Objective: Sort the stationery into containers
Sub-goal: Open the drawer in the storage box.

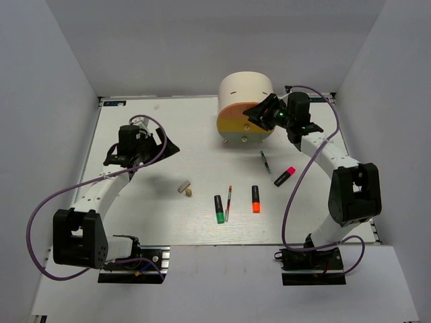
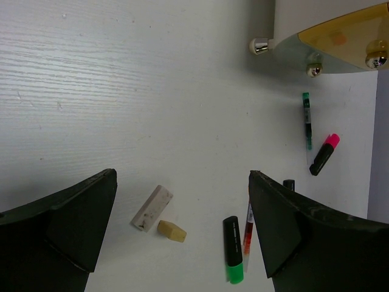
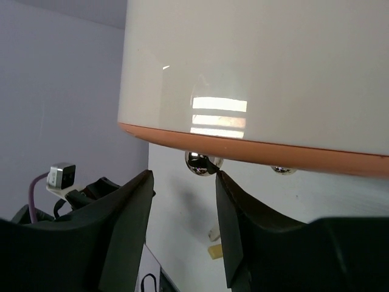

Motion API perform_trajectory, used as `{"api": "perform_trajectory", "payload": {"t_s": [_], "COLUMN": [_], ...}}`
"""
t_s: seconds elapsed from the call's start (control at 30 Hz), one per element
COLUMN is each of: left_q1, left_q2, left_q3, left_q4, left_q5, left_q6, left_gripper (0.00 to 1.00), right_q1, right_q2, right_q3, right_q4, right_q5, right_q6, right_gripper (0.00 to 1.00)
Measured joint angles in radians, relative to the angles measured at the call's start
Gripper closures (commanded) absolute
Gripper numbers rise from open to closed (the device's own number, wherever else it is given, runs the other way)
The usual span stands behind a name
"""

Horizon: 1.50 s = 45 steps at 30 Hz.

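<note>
Currently nothing is sorted; every item is lying loose on the desk (image 1: 168, 225). Nearest the arm bases: green highlighter (image 1: 219, 209), red pen (image 1: 229, 202), orange highlighter (image 1: 256, 200). Two erasers (image 1: 185, 189) are sitting a bit farther, to the left. Pink highlighter (image 1: 285, 176) and dark pen (image 1: 264, 161) are lying beyond, right side.

L gripper (image 2: 182, 176) is hovering near the erasers, spread wide, carrying nothing. At the far end, R gripper (image 3: 183, 176) is reaching at the drawer unit (image 1: 246, 91), fingers parted w/ a small knob (image 3: 197, 163) sitting btwn them, not clamped.

Step, as I'm judging it: opening the orange drawer (image 3: 255, 153). Next move prob. needs closing on the knob, then pulling straight out w/o dragging the unit.

R wrist view is showing the knob in the gap; top view is hiding it behind the gripper. L wrist view is showing the erasers as two separate pieces.
</note>
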Motion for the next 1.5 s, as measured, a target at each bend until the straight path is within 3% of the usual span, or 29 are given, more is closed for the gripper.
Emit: {"api": "perform_trajectory", "payload": {"t_s": [0.17,0.77,0.93,1.1,1.5], "left_q1": [0.000,-0.003,-0.007,-0.007,-0.070], "left_q2": [0.000,0.000,0.000,0.000,0.057], "left_q3": [-0.003,-0.060,-0.065,-0.071,-0.071], "left_q4": [0.012,0.049,0.052,0.056,0.032], "left_q5": [0.002,0.014,0.025,0.041,0.064], "left_q6": [0.000,-0.029,-0.035,-0.043,-0.050], "left_gripper": [0.01,0.04,0.04,0.05,0.05], "right_q1": [0.009,0.016,0.018,0.018,0.018], "right_q2": [0.002,0.020,0.029,0.033,-0.071], "right_q3": [0.000,-0.012,-0.014,-0.016,-0.161], "right_q4": [-0.005,0.031,0.063,0.075,0.135], "right_q5": [0.037,0.132,0.125,0.122,0.078], "right_q6": [0.029,0.048,0.054,0.057,0.064], "right_gripper": [0.58,0.56,0.75,0.85,0.85]}}
